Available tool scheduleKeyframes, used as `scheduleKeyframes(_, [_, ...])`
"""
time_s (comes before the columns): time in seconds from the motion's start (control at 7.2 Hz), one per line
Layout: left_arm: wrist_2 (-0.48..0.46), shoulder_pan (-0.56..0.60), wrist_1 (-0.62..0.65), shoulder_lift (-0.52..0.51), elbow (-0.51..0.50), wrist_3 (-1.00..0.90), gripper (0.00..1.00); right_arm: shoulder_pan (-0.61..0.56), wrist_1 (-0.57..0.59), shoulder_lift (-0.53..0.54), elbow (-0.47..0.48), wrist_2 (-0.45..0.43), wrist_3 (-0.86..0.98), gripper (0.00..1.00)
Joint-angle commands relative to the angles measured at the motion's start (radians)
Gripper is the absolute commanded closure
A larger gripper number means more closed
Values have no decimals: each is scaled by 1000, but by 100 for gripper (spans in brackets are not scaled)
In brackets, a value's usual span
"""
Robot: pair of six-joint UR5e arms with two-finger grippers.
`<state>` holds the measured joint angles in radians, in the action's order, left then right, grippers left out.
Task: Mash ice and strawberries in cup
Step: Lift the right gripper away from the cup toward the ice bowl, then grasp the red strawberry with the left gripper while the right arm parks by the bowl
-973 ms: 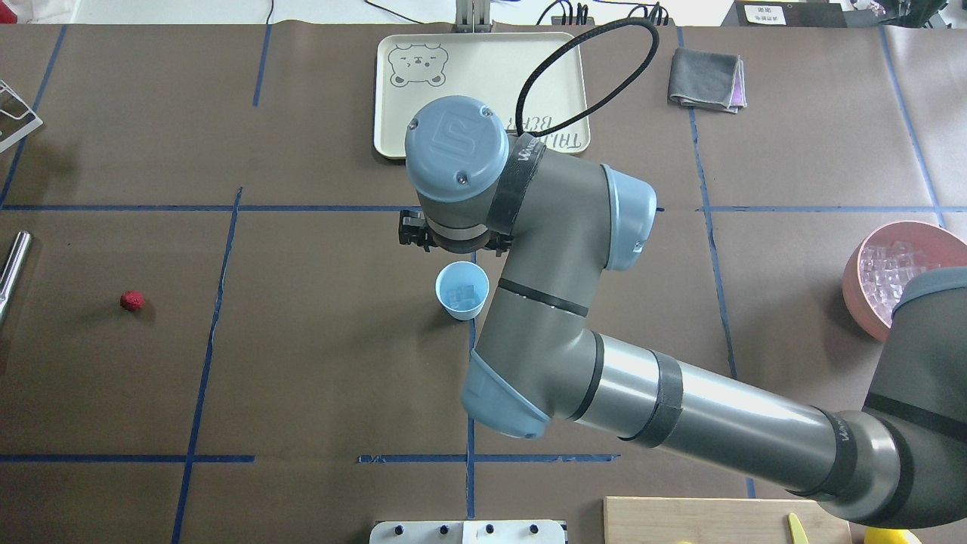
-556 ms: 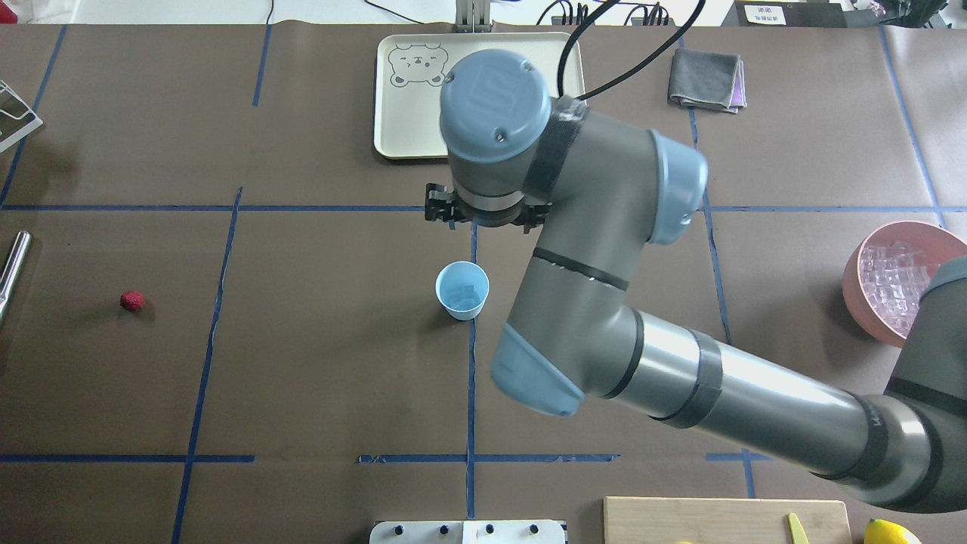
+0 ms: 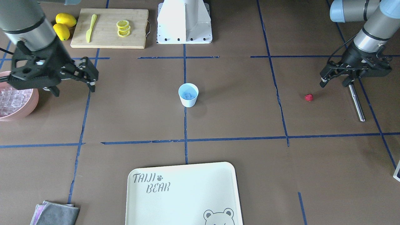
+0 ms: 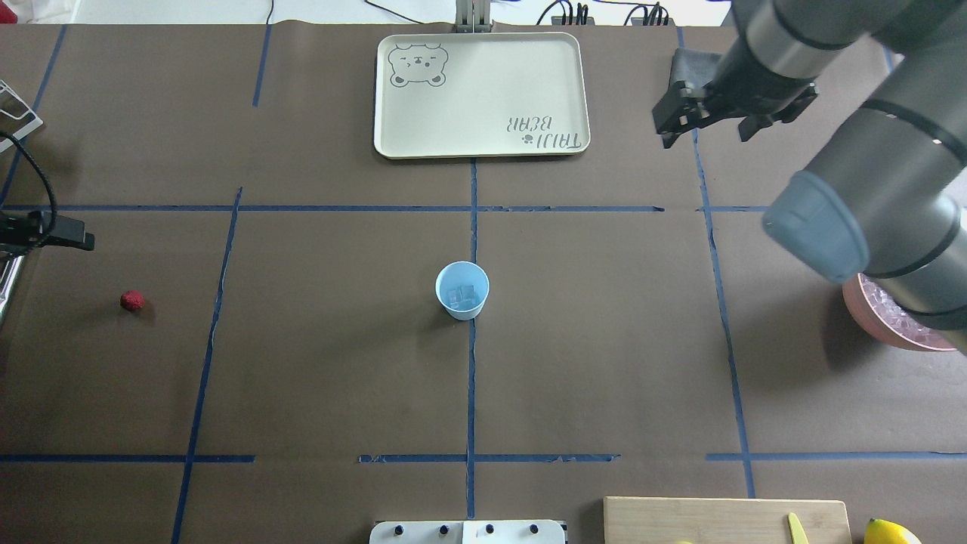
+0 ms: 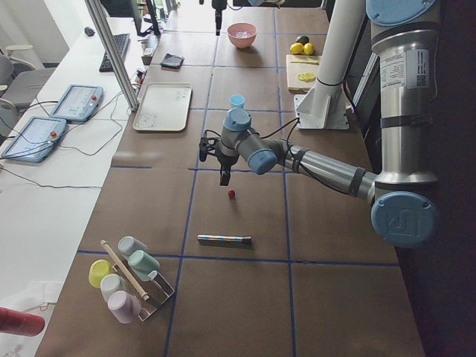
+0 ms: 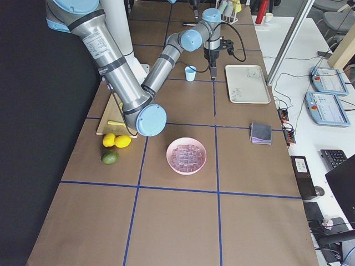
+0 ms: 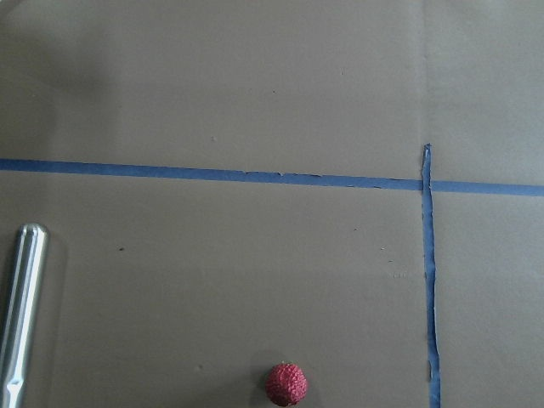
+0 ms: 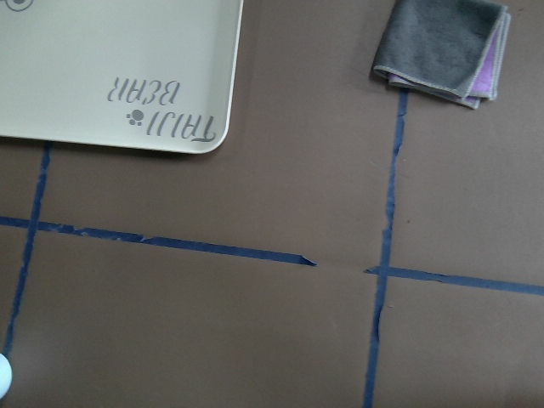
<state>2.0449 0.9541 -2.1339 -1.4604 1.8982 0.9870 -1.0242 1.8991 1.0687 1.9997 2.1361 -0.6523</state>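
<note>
After right hand point(image 3: 74, 87), open & empty, quit the cup point(image 3: 188, 102) holding ice point(image 3: 188, 94), left hand point(image 3: 333, 83), open too, hung nr 1 strawberry point(image 3: 308, 97): next pick.

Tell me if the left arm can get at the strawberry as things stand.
Probably yes. The left gripper hangs open close beside the strawberry, which lies alone with nothing over it; the metal rod lies apart from it, out of the way.
</note>
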Motion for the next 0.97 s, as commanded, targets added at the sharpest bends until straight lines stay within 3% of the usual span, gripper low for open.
scheduleKeyframes(0.0, [-98, -96, -261, 0, -173, 126, 1, -69, -3, 92, 25, 39, 111, 0])
scheduleKeyframes(0.28, [-164, -165, -268, 2, -189, 137, 1, -68, -3, 96, 25, 38, 109, 0])
scheduleKeyframes(0.83, [-164, -198, -264, 0, -196, 137, 3, -68, -3, 99, 22, 34, 108, 0])
